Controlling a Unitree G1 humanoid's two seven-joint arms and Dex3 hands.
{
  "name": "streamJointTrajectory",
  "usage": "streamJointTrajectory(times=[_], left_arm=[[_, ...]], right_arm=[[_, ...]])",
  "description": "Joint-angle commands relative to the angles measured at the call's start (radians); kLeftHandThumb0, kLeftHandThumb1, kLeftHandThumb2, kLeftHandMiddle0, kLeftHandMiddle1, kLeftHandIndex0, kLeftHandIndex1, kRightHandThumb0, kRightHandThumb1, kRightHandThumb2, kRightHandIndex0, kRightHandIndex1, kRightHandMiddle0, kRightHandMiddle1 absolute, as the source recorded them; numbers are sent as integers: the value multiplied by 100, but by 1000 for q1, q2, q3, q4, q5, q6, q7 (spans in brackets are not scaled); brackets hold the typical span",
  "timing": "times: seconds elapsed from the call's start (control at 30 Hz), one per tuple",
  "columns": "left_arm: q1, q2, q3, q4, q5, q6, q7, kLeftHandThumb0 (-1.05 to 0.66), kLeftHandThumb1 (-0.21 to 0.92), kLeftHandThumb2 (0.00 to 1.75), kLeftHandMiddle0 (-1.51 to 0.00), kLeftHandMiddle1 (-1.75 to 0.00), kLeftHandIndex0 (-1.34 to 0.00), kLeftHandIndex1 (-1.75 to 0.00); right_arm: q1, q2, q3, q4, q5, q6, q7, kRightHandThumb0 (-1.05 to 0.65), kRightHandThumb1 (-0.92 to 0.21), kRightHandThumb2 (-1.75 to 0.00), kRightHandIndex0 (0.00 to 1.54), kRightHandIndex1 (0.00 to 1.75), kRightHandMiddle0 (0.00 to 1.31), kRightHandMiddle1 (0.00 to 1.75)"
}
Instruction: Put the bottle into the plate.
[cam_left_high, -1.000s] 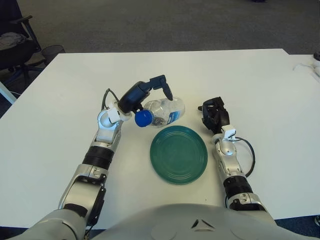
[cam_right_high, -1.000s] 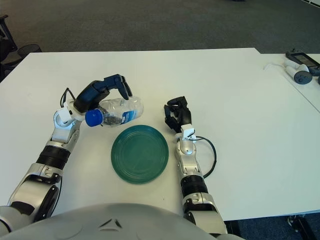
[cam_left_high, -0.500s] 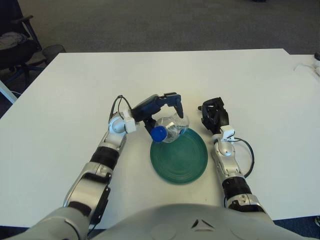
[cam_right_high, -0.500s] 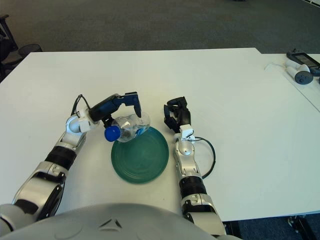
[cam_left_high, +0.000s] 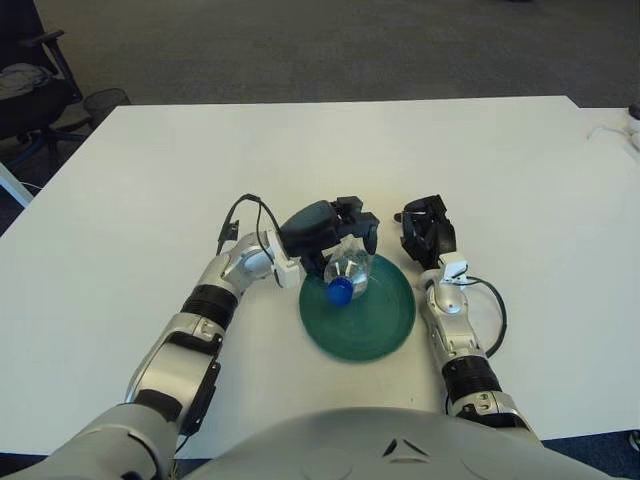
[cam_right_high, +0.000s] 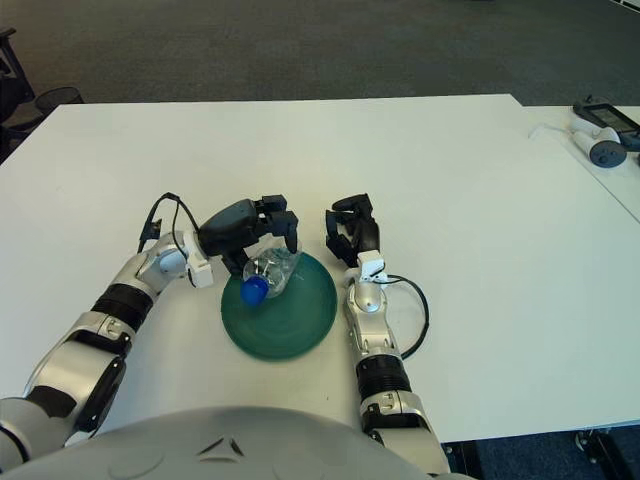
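Over the green plate (cam_left_high: 375, 320) your left hand (cam_left_high: 325, 227) has its fingers wrapped round the clear bottle (cam_left_high: 345, 272), blue cap pointing toward you, its body over the plate's far-left rim. Just right of the plate, your right hand (cam_left_high: 428, 231) shows with fingers curled, gripping nothing.

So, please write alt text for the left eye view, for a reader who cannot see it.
The left hand holds a clear bottle with a blue cap over the green plate on a white table. The right hand shows right of the plate, curled and holding nothing.
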Motion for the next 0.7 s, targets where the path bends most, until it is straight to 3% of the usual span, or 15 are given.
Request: streamJointTrajectory(times=[0.0, 0.33, 0.67], left_arm=[[-37, 38, -63, -4, 143, 12, 156, -19, 27, 128, -127, -175, -106, -175], [-93, 99, -229, 1, 352, 90, 503, -18, 21, 136, -126, -175, -109, -175], [-142, 147, -348, 32, 387, 130, 646, -20, 20, 138, -125, -175, -108, -175]], right_arm=[[123, 27, 18, 97, -13, 122, -13, -35, -90, -54, 31, 119, 21, 175], [125, 24, 28, 89, -30, 123, -28, -35, -92, -51, 33, 117, 20, 175], [129, 28, 34, 86, -39, 116, -59, -35, -92, -51, 35, 117, 20, 174]])
